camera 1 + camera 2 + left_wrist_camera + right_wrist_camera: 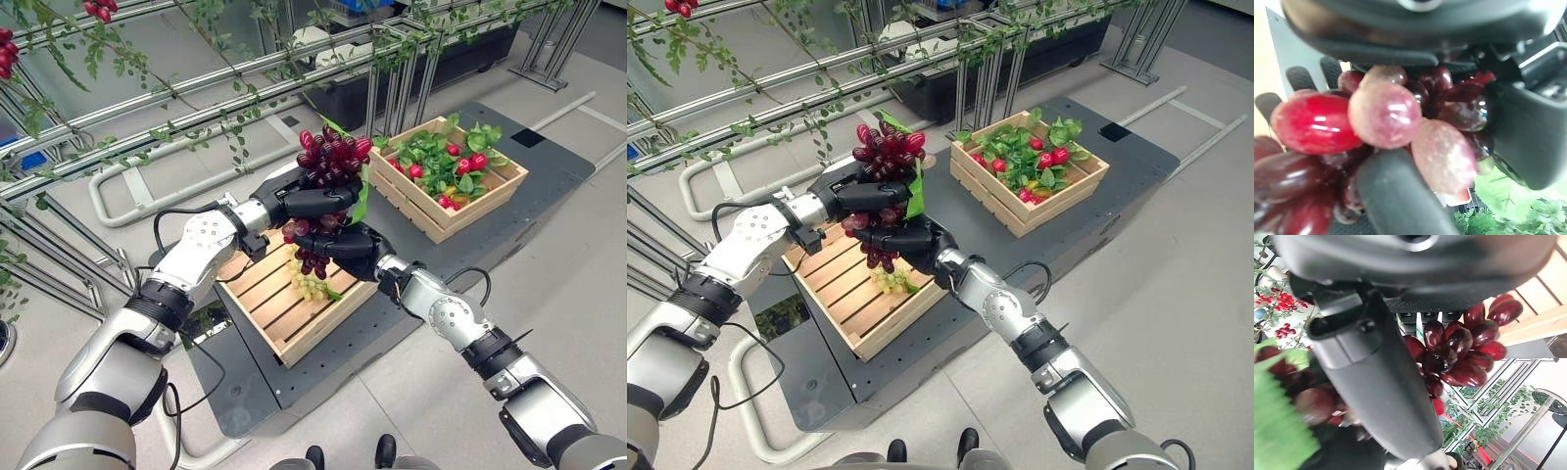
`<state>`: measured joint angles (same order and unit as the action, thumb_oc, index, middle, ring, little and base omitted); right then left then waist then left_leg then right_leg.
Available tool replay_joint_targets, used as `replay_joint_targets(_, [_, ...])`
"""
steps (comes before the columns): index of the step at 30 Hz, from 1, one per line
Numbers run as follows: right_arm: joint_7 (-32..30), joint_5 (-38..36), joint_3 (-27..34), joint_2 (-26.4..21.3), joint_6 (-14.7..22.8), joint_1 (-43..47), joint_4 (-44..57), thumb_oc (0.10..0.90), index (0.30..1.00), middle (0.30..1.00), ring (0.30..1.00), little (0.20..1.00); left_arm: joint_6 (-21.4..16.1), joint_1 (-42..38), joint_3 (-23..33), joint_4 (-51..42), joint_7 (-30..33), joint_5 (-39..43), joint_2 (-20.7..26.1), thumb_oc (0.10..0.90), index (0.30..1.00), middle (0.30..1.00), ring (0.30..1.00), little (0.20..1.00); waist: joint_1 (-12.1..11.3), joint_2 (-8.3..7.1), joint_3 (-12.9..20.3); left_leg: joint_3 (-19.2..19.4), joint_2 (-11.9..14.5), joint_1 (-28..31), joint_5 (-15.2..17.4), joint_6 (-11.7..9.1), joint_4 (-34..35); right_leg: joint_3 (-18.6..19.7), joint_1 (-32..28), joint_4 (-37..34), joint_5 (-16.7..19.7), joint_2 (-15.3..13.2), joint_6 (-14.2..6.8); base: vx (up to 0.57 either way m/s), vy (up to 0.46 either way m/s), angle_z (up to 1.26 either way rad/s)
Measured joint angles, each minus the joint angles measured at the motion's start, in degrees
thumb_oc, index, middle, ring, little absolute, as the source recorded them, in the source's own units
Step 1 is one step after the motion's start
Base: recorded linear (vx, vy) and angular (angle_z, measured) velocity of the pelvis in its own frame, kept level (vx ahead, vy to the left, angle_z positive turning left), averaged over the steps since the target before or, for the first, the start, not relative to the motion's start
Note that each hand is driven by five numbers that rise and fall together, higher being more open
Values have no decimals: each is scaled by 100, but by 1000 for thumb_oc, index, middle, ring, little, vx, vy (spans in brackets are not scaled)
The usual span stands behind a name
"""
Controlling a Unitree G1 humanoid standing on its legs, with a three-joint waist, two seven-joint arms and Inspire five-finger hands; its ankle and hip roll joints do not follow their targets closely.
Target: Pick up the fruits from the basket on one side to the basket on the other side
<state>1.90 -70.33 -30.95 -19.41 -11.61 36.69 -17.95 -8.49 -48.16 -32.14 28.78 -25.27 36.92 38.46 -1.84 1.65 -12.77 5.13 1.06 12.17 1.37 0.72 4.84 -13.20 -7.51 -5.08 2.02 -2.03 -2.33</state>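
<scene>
A big bunch of dark red grapes [333, 152] with a green leaf hangs in the air over the near wooden crate [269, 299]. My left hand [299, 201] is curled round the bunch's middle from the left; the grapes [1383, 115] press against its fingers in the left wrist view. Just below, my right hand [348, 250] is open around the lower part of the same bunch, whose berries [1464, 352] show past it. A small bunch of green grapes [312, 286] lies in the near crate. The far crate [431, 223] to the right holds red fruit among green leaves.
Both crates stand on a dark low platform [549, 162]. Behind them runs a metal rail frame [196, 93] draped with leafy vines and red berries. A white tube rail [118, 211] lies on the floor at the left.
</scene>
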Motion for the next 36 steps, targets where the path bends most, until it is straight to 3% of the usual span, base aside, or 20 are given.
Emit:
replay_joint_targets(10, [1, -261, -114, 8, 0, 0, -41, 800, 900, 900, 900, 900, 0, 181, 182, -309, -40, 2, -133, 400, 300, 300, 300, 300, -60, -8, 38, -12, 0, 3, 0, 0, 0, 1, -7, 0, 0, 2, 0, 0, 0, 0])
replay_joint_targets(11, [2, -273, -114, 8, 0, 0, -41, 740, 811, 811, 811, 811, 0, 181, 182, -313, -39, 4, -139, 400, 300, 300, 300, 300, -61, -9, 41, -13, 0, 3, 0, 0, 0, 1, -8, 0, 0, 2, 0, 0, 0, 0])
replay_joint_targets(12, [2, -302, -114, 9, 0, -1, -42, 518, 476, 476, 476, 476, 0, 182, 182, -317, -38, 19, -149, 400, 300, 300, 300, 300, -64, -10, 49, -12, 0, 4, 0, 0, 0, 1, -8, 0, 0, 2, 0, 0, 0, 0])
replay_joint_targets(13, [3, -433, -120, 9, 5, -6, -46, 400, 300, 300, 300, 300, 0, 201, 189, -318, -26, 85, -175, 400, 300, 300, 300, 300, -63, -12, 63, -13, 0, 3, 0, 0, 0, 1, -7, 0, 0, 2, 0, 0, 0, 0])
replay_joint_targets(23, [-86, -410, -148, 261, 189, -216, -108, 400, 300, 300, 300, 300, -69, 532, 580, -419, 194, 211, -621, 400, 300, 300, 300, 300, -82, -35, 174, -30, -2, -2, -18, 24, 3, 10, -7, 0, 0, 5, 0, -5, -3, 1])
replay_joint_targets(24, [-129, -376, -149, 265, 200, -217, -117, 400, 300, 300, 300, 300, -92, 568, 580, -470, 176, 210, -642, 474, 411, 411, 411, 411, -82, -38, 181, -29, -3, 0, -18, 24, 3, 13, -7, 0, 0, 2, 0, 0, 0, 0])
replay_joint_targets(25, [-137, -339, -149, 260, 227, -226, -117, 400, 300, 300, 300, 300, -114, 594, 581, -497, 167, 204, -644, 579, 568, 568, 568, 568, -72, -43, 187, -26, -4, 2, -18, 24, 3, 19, -7, 0, 1, 2, -2, 0, 0, 0])
replay_joint_targets(26, [-137, -203, -148, 269, 263, -234, -117, 400, 300, 300, 300, 300, -117, 609, 580, -494, 178, 204, -645, 800, 900, 900, 900, 900, -60, -44, 202, -23, -4, 3, -18, 25, 3, 24, -7, 0, 2, 3, -3, 0, 0, 0])
replay_joint_targets(36, [-194, -198, -147, 206, 389, -377, -221, 400, 300, 300, 300, 300, -162, 789, 592, -520, 101, 201, -854, 800, 900, 900, 900, 900, -42, 19, 308, -20, -1, 5, -18, 24, 3, 28, -6, 0, 2, 6, -3, 0, 0, 0])
